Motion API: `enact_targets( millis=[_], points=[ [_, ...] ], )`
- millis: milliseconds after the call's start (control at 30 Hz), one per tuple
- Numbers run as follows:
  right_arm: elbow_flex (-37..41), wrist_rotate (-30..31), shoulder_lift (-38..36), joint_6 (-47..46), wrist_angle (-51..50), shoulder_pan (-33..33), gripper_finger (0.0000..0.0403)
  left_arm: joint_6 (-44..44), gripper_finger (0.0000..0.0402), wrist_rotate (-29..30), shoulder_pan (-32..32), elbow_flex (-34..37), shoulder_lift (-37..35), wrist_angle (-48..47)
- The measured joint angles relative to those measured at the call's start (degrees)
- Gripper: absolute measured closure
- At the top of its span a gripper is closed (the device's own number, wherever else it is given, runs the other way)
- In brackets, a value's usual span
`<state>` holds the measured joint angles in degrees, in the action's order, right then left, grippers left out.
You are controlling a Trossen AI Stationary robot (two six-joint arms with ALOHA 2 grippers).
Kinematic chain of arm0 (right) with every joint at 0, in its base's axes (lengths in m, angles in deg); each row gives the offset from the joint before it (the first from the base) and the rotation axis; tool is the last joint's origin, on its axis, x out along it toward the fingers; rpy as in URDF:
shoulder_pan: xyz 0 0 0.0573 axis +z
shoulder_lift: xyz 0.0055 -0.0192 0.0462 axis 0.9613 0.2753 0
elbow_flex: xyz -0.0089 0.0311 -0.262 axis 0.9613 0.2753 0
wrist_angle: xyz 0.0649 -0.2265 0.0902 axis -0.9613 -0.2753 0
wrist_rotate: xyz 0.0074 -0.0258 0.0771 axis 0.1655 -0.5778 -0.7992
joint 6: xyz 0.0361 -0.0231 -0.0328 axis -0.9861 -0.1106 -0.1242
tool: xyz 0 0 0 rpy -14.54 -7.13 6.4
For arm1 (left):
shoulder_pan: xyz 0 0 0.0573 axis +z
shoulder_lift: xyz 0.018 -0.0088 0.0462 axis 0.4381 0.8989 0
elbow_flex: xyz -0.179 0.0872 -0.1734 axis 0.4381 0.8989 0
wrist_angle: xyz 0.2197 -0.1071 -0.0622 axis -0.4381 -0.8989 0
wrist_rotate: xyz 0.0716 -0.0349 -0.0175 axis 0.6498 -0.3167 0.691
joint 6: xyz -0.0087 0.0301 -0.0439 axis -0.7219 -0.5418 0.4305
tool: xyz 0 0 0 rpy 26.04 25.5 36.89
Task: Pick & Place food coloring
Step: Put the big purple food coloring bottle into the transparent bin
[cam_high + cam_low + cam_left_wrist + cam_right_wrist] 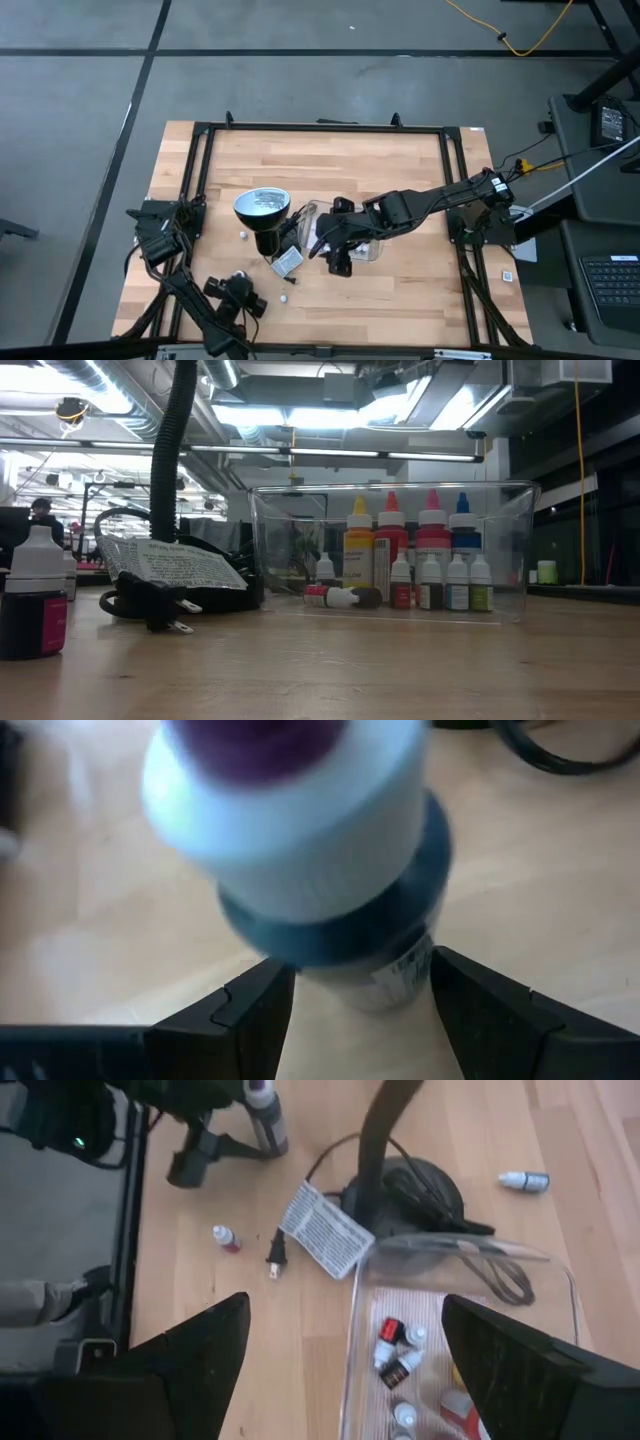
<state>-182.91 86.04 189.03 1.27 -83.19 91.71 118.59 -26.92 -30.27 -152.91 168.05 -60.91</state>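
My left gripper [243, 292] is near the table's near-left corner, part open around a dark food coloring bottle [330, 850] with a white cap. That bottle [35, 600] also shows in the right wrist view [265, 1118]. My right gripper [345, 1380] hangs wide open over the middle of the table [340, 258], above the near end of the clear tray [460, 1270], touching nothing. Several small bottles [415, 555] stand in the tray, and one [340, 597] lies on its side. Two tiny bottles [225, 1237] [525, 1180] lie loose on the wood. My left gripper has the bottle's lower body [385, 982] between its two open fingers [255, 1015], which come at it slanting down. The bottle is upright, with its cap toward the wrist camera. It is outside the low view.
The black lamp [262, 205] with its round silvery head stands left of the tray. Its base [405, 1190], cord and plug with a white printed tag [325, 1230] lie between the two grippers. A black frame [320, 127] runs round the wooden table.
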Motion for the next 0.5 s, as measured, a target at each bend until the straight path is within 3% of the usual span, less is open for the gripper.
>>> enact_targets(
  millis=[300,500],
  points=[
    [0.0,-1.9,0.0,0.6,4.9,0.1,0.0073,16.2,0.0176,-0.7,0.1,0.0,-0.1,0.4],
    [0.0,-3.1,0.0,3.1,9.3,0.1,0.0073,16.8,0.0176,2.3,0.2,0.0,-0.1,0.4]
  ],
)
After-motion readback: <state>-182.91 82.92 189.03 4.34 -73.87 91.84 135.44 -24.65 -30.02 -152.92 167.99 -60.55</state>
